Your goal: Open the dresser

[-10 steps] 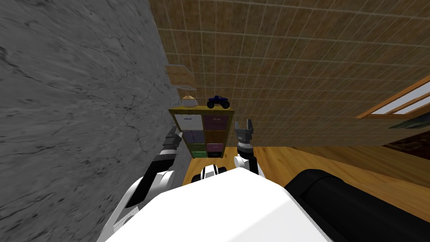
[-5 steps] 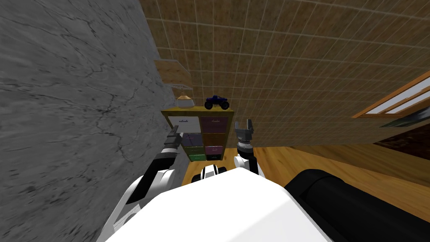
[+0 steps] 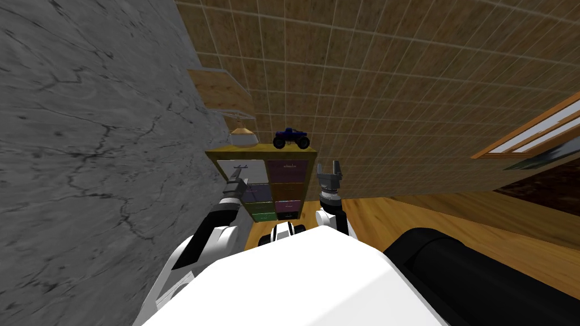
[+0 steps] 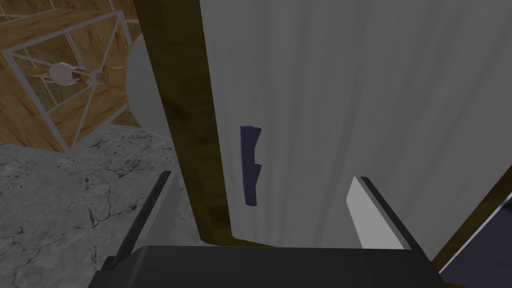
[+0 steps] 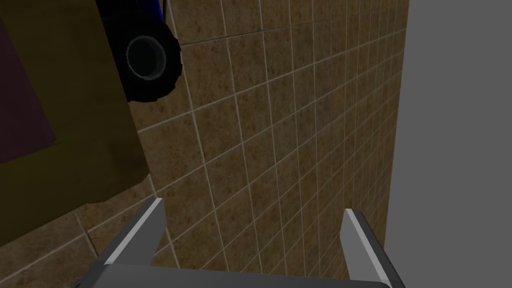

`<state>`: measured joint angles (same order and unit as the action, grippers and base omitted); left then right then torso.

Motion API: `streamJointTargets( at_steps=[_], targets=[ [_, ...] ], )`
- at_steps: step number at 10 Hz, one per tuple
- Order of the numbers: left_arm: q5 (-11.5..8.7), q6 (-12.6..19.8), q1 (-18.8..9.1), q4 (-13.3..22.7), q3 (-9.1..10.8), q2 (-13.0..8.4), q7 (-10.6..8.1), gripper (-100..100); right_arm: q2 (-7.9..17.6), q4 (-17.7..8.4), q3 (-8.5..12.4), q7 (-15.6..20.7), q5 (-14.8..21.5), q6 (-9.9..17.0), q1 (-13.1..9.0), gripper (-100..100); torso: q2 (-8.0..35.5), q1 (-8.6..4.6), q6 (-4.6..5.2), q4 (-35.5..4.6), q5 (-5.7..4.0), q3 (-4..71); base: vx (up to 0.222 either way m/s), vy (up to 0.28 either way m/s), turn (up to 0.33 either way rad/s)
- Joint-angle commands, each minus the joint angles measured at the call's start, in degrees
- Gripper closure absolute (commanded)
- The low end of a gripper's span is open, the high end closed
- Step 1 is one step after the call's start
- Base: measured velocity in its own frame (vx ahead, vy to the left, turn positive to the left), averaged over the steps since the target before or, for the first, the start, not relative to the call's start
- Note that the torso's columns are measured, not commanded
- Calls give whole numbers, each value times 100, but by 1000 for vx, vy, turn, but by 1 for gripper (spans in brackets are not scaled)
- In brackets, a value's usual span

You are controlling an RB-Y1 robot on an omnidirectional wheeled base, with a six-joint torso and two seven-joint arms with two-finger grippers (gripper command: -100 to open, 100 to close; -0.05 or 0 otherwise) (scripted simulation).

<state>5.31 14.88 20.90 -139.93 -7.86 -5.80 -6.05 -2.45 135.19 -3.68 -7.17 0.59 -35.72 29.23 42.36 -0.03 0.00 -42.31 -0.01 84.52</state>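
Observation:
The dresser (image 3: 210, 157) is a yellow-brown frame with coloured drawer fronts, set against the tiled wall beside a grey marbled wall. Its upper left drawer (image 3: 252, 167) is white, seen up close as a white drawer front (image 4: 350, 100) with a dark blue handle (image 4: 250, 165). My left gripper (image 3: 240, 170) is at that drawer. It stands open (image 4: 260, 210), with the handle between its fingers and nothing gripped. My right gripper (image 3: 329, 168) hangs open beside the dresser's right side, and its fingers (image 5: 145, 230) face the tiled wall.
A blue toy truck (image 3: 291, 138) and a lamp (image 3: 243, 136) stand on the dresser top. The lamp has a wooden shade. The grey marbled wall (image 3: 85, 141) is close on my left. A black rounded part of my own body shows at my right, against the wooden floor.
I have moved closer to the dresser, and it has shifted left in the head view. My left gripper has come closer to the white top drawer. The right arm has held still.

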Motion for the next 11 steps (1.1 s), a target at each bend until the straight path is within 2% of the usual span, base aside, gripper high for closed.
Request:
streamJointTargets(
  at_steps=[1, 3, 4, 7, 8, 9, 11],
  targets=[
    [12, 241, -34, -70, -24, 255, 11, -100, 0, 0, 0, 0, 0, 0, 0, 0, -1, 0, 0, 0, 0, 0, 67, -17, -30],
    [18, 338, -48, -100, -35, 473, 16, -100, 0, 0, 0, 0, 0, 0, 0, 0, -4, 5, 0, 1, 2, 2, 51, -9, -19],
    [16, 304, -44, -91, -31, 406, 14, -100, 0, 0, 0, 0, 0, 0, 0, 0, -3, 7, 0, 1, 2, 2, 20, -1, -2],
    [40, 592, 45, -454, -52, 405, 14, -100, 0, 0, 0, 0, 0, 0, 0, 0, -25, 4, 0, 7, 1, 16, 93, 8, -24],
    [33, 526, 27, -383, -44, 404, 10, -100, 0, 0, 0, 0, 0, 0, 1, 0, -21, 3, 0, 6, 1, 14, 47, 7, -2],
    [26, 426, -9, -237, -40, 412, 14, 100, 0, 0, 0, 0, 0, 0, 0, 0, 2, 2, 0, 0, 1, 0, -54, -5, 36],
    [18, 343, -37, -128, -34, 415, 15, 100, 0, -1, 0, 0, 0, 1, -2, 0, 13, -4, 13, 31, 17, -22, -91, -3, 36]
  ],
)
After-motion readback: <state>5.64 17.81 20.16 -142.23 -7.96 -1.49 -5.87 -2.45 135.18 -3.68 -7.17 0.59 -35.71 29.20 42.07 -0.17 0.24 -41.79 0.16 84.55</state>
